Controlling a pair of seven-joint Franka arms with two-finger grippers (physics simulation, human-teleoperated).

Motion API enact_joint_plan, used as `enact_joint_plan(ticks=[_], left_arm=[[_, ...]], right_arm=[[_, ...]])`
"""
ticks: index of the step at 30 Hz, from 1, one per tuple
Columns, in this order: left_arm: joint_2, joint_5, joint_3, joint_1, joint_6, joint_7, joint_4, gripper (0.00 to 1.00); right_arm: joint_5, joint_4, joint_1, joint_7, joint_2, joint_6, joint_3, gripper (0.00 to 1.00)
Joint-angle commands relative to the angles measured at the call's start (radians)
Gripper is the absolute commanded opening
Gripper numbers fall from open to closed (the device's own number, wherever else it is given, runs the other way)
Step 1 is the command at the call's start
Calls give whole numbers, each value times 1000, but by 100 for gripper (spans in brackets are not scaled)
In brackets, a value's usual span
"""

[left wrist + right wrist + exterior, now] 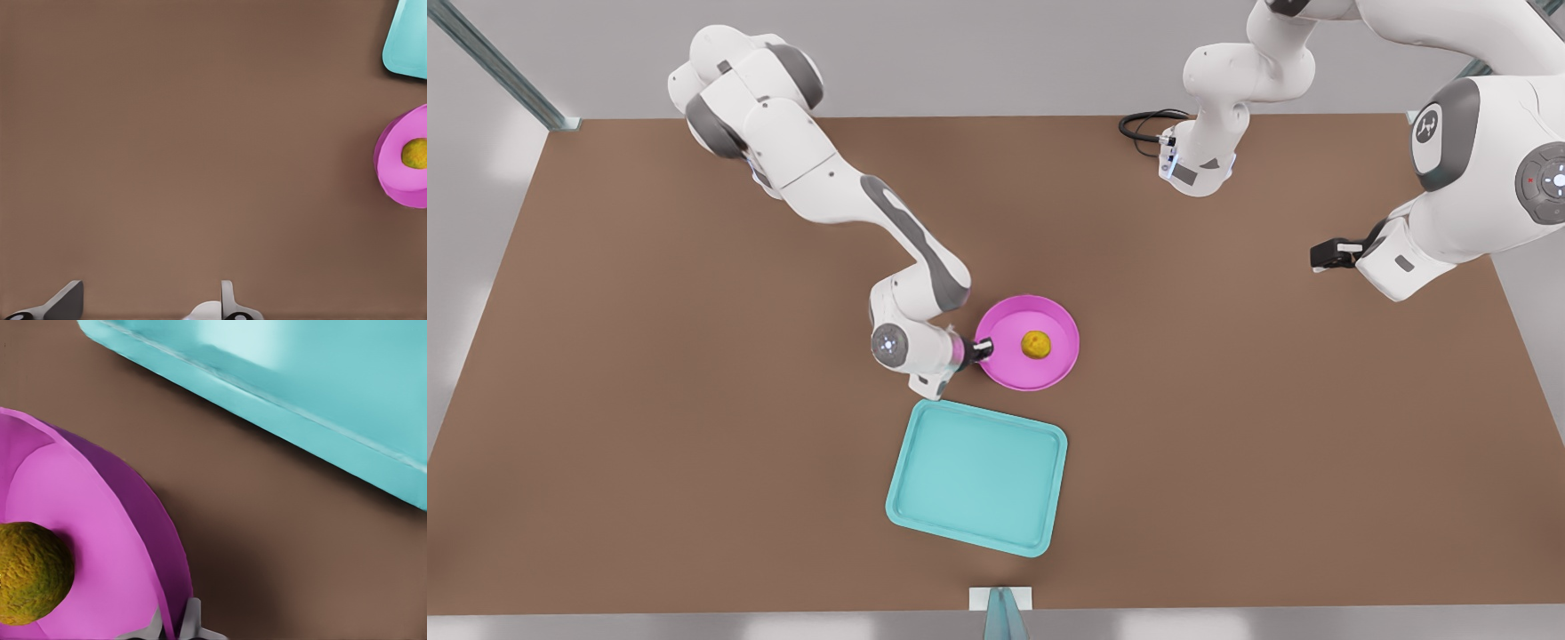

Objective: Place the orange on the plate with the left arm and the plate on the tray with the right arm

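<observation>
The round magenta-pink shallow plate (1027,343) sits on the flat brown desk (649,400), with the small mottled yellow-orange fruit (1036,344) resting inside it near its centre. The right hand (980,350) is at the plate's rim on the front view's left, reaching in low from that side; the right wrist view shows its two fingertips (190,623) closed on either side of the raised rim (170,587), one inside the dish and one outside, so the hand is gripping the plate. In that view the orange (30,573) lies on the plate floor just beyond the gripped edge, apart from the fingers. The turquoise rectangular tray (978,476) with rounded corners lies flat on the desk just beside the plate, toward the near edge in the front view, with a narrow strip of desk between them; its rim (280,413) shows across that bare gap in the right wrist view. The left hand (1325,254) is held well apart from the plate, at the front view's right, the arm waiting. Its wrist view shows its two fingers (67,301) spread wide with nothing between them, above bare desk, with the plate (400,167), orange (415,153) and a tray corner (407,40) far off at one side.
</observation>
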Motion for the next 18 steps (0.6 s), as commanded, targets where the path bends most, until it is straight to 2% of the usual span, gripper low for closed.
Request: enact_joint_plan(ticks=[1,5,11,18], left_arm=[[0,0,0,0,1,8,0,100],[-1,0,0,0,-1,8,0,100],[-1,0,0,0,-1,8,0,100],[-3,0,0,0,-12,7,0,100]], right_arm=[[18,49,-17,27,-4,-79,-1,21],[63,183,-85,24,38,-130,-11,21],[58,384,-267,-64,196,-196,-12,21],[50,571,-266,-174,325,-174,-17,21]])
